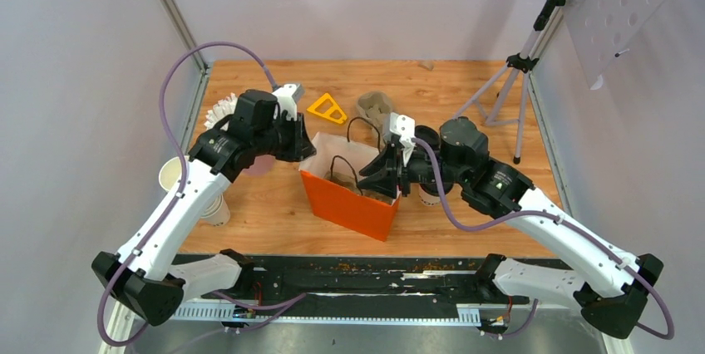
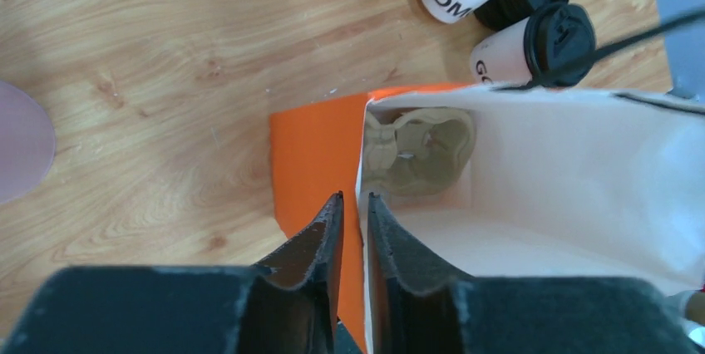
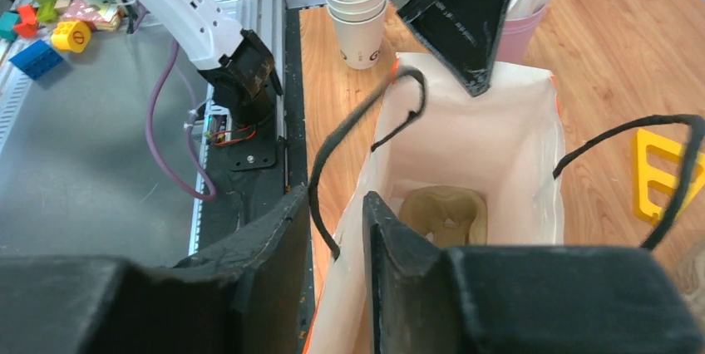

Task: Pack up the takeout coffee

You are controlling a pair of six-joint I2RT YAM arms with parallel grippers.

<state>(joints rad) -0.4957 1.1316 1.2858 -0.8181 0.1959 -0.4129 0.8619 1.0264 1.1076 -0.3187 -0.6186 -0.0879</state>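
Wood table (image 1: 249, 204) | bag (image 1: 349, 204) (carrier (image 2: 420, 150) inside) | left gripper (image 2: 352, 198), right gripper (image 3: 337, 200): jaws apart astride rim | advise: spread mouth wide

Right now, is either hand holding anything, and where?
Left hand and right hand straddle the orange bag rim; right looks loose, left's grip cannot be told.

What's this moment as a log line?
left claw astride rim of orange paper bag | right claw astride opposite rim | moulded pulp cup carrier inside bag | black-lidded white paper cups outside
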